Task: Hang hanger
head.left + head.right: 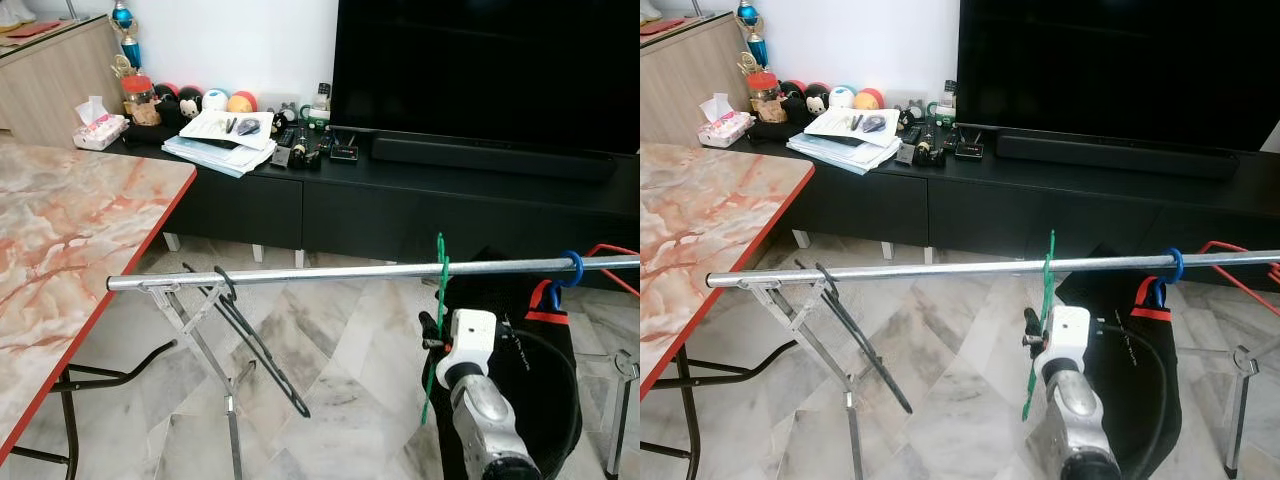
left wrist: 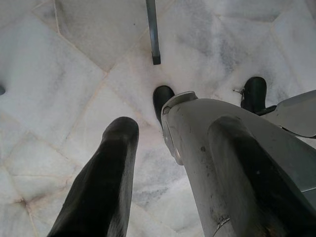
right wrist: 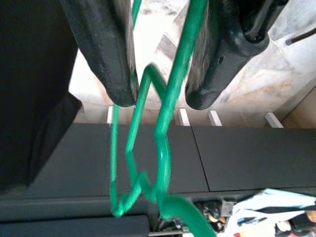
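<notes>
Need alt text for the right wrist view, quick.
Two black fingers flank a green wire hanger, its twisted neck beyond their tips. Behind it are a dark TV cabinet and pale marble floor.
</notes>
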You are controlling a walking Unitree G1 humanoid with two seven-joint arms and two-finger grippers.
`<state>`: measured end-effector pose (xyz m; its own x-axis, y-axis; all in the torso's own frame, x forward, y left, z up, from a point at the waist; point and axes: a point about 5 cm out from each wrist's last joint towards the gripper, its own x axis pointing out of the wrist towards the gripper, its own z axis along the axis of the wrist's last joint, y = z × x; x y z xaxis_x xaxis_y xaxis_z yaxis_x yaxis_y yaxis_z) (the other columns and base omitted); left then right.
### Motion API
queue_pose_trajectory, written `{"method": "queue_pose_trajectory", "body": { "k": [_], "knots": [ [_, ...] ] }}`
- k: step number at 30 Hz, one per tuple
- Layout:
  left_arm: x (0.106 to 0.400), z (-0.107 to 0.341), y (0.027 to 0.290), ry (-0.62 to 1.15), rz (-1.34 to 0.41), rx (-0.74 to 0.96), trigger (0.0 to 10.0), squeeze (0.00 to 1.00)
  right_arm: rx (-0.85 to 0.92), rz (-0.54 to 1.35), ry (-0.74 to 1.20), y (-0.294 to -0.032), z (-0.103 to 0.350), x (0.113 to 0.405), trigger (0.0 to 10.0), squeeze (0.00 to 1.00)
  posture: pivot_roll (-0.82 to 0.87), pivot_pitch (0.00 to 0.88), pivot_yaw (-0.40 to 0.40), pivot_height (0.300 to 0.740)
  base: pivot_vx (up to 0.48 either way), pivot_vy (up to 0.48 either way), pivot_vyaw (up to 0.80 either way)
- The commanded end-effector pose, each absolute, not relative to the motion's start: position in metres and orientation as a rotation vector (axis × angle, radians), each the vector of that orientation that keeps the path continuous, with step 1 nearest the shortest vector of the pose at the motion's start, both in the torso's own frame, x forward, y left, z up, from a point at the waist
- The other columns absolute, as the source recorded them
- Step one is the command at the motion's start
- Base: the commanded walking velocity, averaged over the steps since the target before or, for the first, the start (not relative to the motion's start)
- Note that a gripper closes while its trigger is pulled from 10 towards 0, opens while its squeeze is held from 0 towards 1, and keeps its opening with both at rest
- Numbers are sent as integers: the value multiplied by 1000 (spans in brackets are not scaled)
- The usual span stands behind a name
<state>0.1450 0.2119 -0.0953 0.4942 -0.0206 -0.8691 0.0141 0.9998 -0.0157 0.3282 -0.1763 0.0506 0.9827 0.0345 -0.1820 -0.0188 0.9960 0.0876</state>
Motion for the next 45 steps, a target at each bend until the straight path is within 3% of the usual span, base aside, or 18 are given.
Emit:
{"method": "queue_pose_trajectory", "body": {
  "k": [1,6,7,8,29,31,32,34,40,45],
  "knots": [
    [131,-101,211,1109,-25,-7,10000,0,79,26,191,-178,51,329,10000,0,-22,42,-30,740,0,0,0],
    [131,-101,211,1108,-25,-7,10000,0,85,42,207,-176,49,329,10000,0,-20,46,-30,740,0,0,0],
    [131,-101,211,1108,-24,-8,10000,0,102,59,216,-174,47,329,10000,565,-19,48,-30,740,0,0,0],
    [131,-101,211,1107,-24,-8,10000,0,105,70,218,-172,47,328,10000,1000,-17,49,-31,740,0,0,0],
    [132,-100,211,1107,-25,-9,10000,0,96,105,-17,-166,69,327,10000,965,-21,54,-34,740,0,0,0],
    [132,-100,211,1106,-26,-9,10000,0,79,94,-36,-166,66,319,10000,518,-22,53,-35,740,0,0,0],
    [132,-100,211,1106,-26,-9,10000,0,70,93,-44,-166,66,317,10000,518,-22,53,-35,740,0,0,0],
    [132,-100,211,1106,-26,-8,10000,0,74,82,-71,-166,67,313,10000,8,-25,52,-36,740,0,0,0],
    [133,-100,212,1106,-27,-4,10000,0,87,-5,-87,-172,64,301,10000,0,-39,50,-37,740,0,0,0],
    [133,-100,211,1104,-28,-5,10000,0,171,-284,138,-204,24,282,10000,0,-35,48,-35,740,0,0,0]
  ]
}}
